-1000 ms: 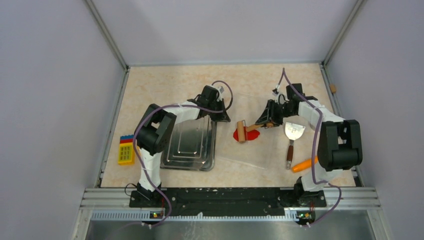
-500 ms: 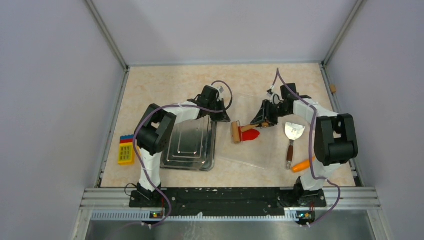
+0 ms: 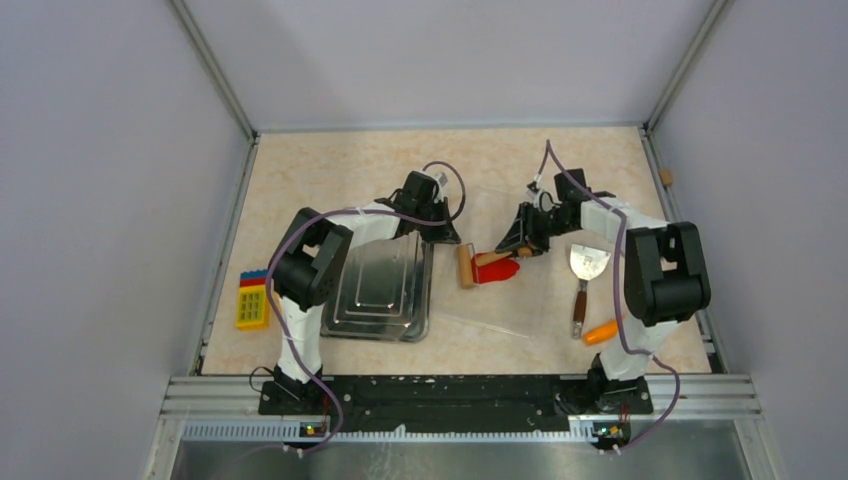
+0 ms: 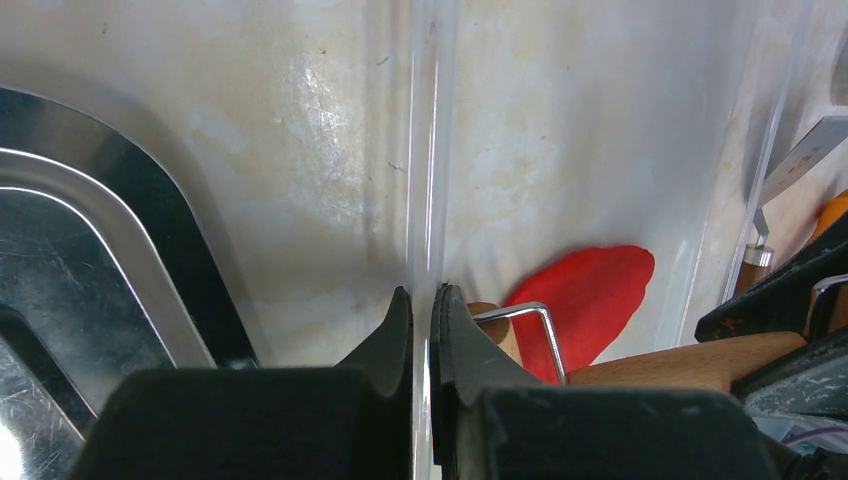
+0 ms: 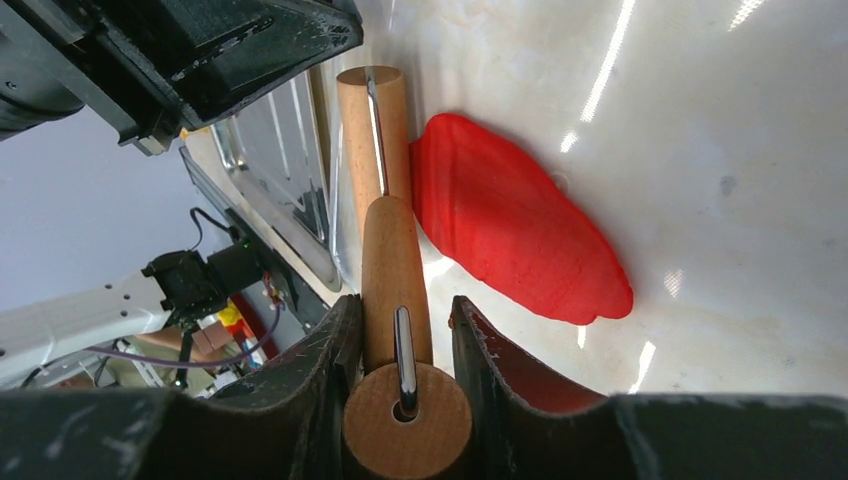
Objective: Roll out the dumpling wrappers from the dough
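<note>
The tan bench (image 3: 330, 160) holds a clear sheet (image 3: 505, 305), and the flat red dough (image 3: 503, 269) lies on it. The left end effector (image 4: 424, 300) pinches the sheet's edge. The right end effector (image 5: 400, 305) squeezes the handle of the wooden roller (image 3: 465, 266), whose drum sits right beside the dough.

Robot lab cell: grey panel walls (image 3: 100, 200) enclosing beige tabletop (image 3: 330, 160), aluminium mounting rail (image 3: 450, 383).
</note>
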`<act>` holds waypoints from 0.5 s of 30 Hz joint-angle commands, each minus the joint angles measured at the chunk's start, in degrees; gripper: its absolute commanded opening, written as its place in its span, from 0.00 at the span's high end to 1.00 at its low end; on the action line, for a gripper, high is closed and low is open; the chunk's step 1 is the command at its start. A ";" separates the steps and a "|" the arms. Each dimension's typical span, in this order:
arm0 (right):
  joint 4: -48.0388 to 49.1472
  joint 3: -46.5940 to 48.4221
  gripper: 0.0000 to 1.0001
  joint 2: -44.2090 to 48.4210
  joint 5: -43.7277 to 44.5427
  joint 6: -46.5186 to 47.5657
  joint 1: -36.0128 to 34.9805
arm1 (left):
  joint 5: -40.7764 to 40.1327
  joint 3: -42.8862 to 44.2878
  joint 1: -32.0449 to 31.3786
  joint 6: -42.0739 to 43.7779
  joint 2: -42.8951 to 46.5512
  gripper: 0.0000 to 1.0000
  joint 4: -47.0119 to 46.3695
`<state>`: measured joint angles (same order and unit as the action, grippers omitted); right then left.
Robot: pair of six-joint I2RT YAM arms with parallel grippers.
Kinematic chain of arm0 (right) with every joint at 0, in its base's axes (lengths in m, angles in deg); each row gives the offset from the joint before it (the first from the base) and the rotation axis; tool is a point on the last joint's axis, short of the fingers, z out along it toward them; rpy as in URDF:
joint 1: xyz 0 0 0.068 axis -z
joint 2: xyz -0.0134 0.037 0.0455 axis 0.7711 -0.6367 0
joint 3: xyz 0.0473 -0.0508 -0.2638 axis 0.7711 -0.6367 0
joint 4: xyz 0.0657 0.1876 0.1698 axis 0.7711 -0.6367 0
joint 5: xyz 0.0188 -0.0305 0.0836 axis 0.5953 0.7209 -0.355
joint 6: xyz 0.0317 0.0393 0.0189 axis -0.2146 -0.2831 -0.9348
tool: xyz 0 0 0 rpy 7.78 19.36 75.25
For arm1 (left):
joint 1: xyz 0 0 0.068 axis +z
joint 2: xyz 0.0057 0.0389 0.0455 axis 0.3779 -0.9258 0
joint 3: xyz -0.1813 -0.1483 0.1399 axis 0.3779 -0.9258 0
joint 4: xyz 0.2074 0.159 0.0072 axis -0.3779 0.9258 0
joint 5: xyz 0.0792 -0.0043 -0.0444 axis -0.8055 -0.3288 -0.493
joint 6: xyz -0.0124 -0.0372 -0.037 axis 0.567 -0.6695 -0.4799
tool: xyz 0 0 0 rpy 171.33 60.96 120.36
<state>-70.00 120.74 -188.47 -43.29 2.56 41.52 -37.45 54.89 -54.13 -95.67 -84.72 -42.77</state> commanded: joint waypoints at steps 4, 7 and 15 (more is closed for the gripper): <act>-8.27 3.41 1.00 4.68 3.80 8.46 -2.87 | -6.41 -1.64 0.06 2.81 -1.66 1.00 0.90; -12.36 6.86 1.00 9.91 1.30 13.32 -2.88 | -6.47 -1.68 0.12 3.69 -1.86 1.00 0.60; -24.39 17.93 1.00 14.32 5.04 32.25 -3.32 | -6.30 -1.67 0.19 4.83 -1.73 1.00 0.16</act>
<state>-87.21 130.94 -177.08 -40.71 21.12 38.99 -38.15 54.89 -54.24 -93.68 -84.72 -43.71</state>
